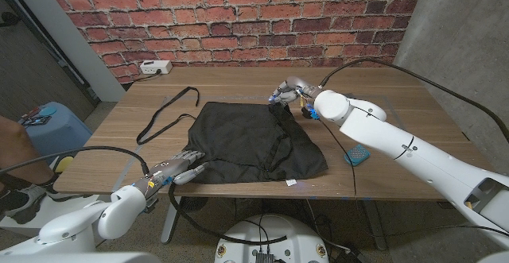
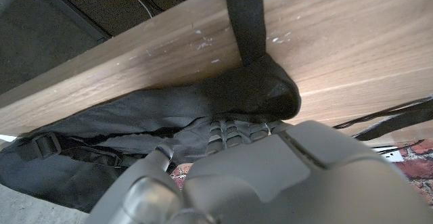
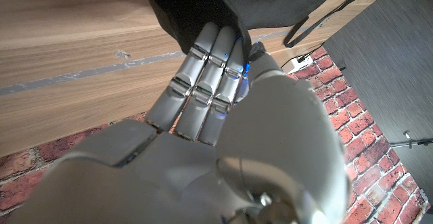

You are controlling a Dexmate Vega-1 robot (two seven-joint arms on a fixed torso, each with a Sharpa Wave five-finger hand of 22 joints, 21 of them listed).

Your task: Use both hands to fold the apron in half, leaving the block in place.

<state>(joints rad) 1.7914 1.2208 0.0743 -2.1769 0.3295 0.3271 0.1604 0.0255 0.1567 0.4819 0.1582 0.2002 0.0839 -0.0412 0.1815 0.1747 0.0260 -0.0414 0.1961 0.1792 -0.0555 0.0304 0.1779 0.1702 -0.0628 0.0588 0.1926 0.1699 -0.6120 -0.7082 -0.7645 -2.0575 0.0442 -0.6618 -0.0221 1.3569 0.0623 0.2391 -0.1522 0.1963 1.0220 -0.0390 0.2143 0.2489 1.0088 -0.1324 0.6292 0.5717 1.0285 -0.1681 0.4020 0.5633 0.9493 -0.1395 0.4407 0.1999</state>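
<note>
The black apron looks soft, light and floppy, so corners suit best. The left robot hand presses fingers on the near corner; it is open and does not grip. The right robot hand pinches the far corner.

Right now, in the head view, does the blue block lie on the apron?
No, the blue block lies on bare wood, apart from the black apron.

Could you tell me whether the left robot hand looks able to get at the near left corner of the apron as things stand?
Probably yes: the left robot hand already has its fingers at the apron corner, with nothing between them.
</note>
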